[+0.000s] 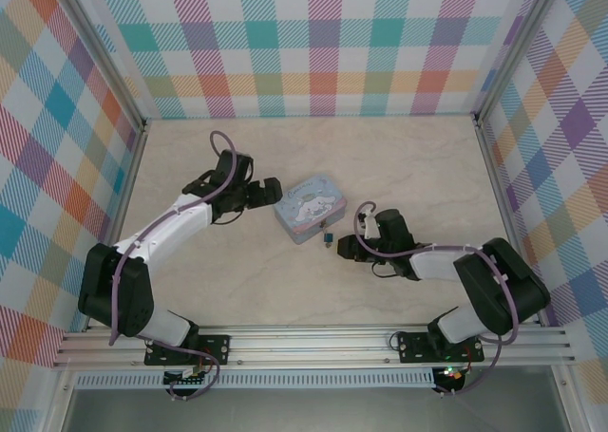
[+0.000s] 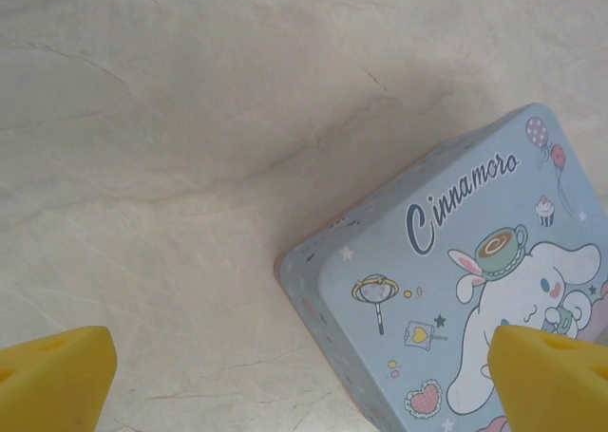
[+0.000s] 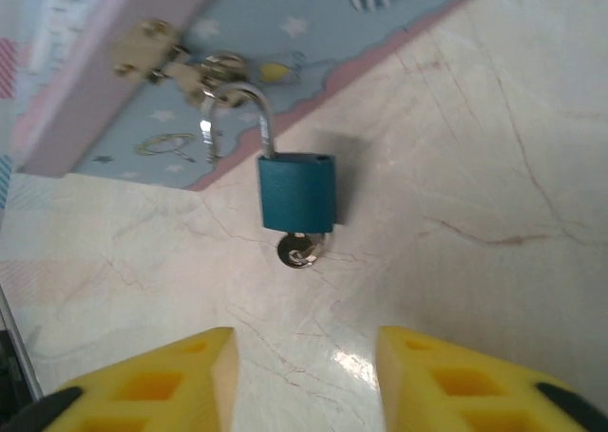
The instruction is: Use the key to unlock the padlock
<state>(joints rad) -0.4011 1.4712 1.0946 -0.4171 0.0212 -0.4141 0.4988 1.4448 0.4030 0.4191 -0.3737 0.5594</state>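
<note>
Now the padlock hangs from the tin's latch with the key seated underneath. One shackle leg looks free, so it's likely unlocked but not unhooked. Right gripper gapes empty nearby; left gripper is spread wide at the tin's corner.

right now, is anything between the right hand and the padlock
In the right wrist view, the stretch between the right hand and the padlock is bare table, apart from the key, which sticks out of the padlock's bottom end toward the hand.

Both arms outstretched, only the right one low; left pincer spread wide, right pincer half-spread, empty.
</note>
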